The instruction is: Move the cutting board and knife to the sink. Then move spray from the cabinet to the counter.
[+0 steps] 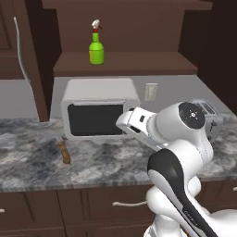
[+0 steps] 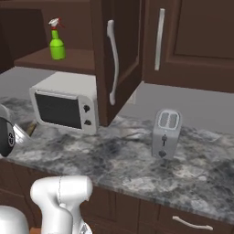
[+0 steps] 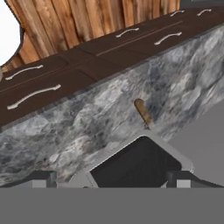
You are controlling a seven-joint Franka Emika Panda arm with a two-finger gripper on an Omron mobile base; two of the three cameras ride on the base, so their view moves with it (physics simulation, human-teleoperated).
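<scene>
The dark brown wooden wall cabinet [image 2: 119, 55] stands with its door swung open, a long curved silver handle running down the door's edge, and a brown shelf inside. Below it the grey marbled stone counter [image 1: 32, 159] spreads over dark brown drawers with curved silver handles. A boxy white microwave with a dark glass door [image 1: 97, 109] sits toward the counter's back edge, and a silver two-slot toaster [image 2: 166, 134] stands further along the counter to the right. The small green spray bottle with a red-and-white trigger nozzle [image 1: 96, 47] stands upright on the cabinet shelf, above the microwave. The slim brown wooden-handled knife [image 1: 64, 152] lies on the counter just in front of the microwave's left corner. The two-finger gripper [image 3: 113, 178] has its jaws spread wide, empty, aimed at the microwave.
</scene>
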